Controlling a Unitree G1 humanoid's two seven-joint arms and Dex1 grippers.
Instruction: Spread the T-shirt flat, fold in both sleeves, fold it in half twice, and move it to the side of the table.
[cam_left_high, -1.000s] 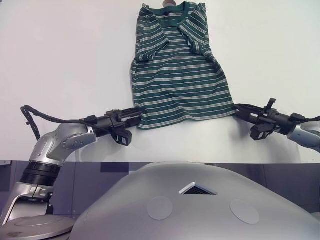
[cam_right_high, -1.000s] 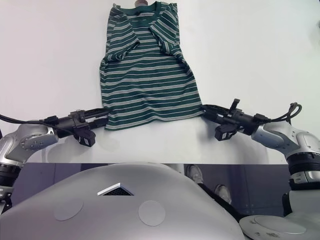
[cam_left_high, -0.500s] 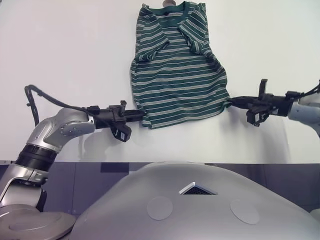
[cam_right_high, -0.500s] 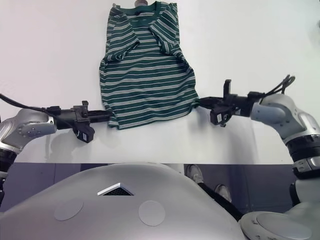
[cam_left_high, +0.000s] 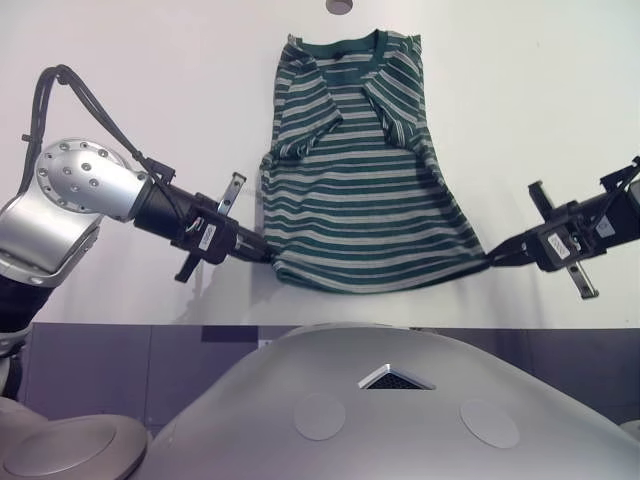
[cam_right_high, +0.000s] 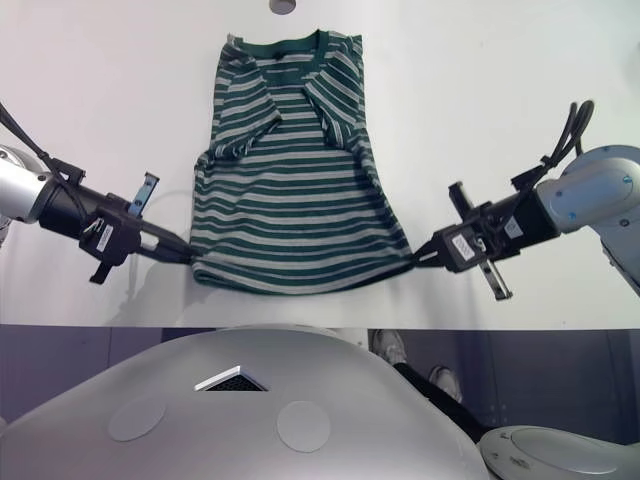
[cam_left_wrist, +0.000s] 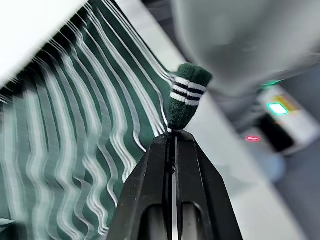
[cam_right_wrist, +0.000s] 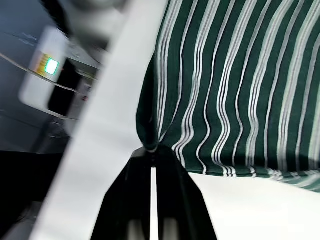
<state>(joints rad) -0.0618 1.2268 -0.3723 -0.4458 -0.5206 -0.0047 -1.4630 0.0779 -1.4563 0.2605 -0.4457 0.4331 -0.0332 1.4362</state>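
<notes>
A green T-shirt with white stripes (cam_left_high: 355, 170) lies on the white table (cam_left_high: 130, 90), collar at the far end and both sleeves folded in over the chest. My left gripper (cam_left_high: 262, 254) is shut on the near left corner of the hem, where a small tuft of fabric (cam_left_wrist: 186, 95) sticks out past the fingertips (cam_left_wrist: 165, 142). On the other side my right gripper (cam_left_high: 492, 260) is shut on the near right hem corner (cam_right_wrist: 150, 142). The hem is stretched between the two grippers, close to the table's front edge.
A small grey round object (cam_left_high: 339, 6) sits at the far edge, beyond the collar. White tabletop extends on both sides of the shirt. The front edge (cam_left_high: 120, 322) runs just below the grippers.
Both grippers closed on the hem corners, then raised them and drew them apart and toward me. The hem is now pulled taut. The shirt has also slid a little toward me.
</notes>
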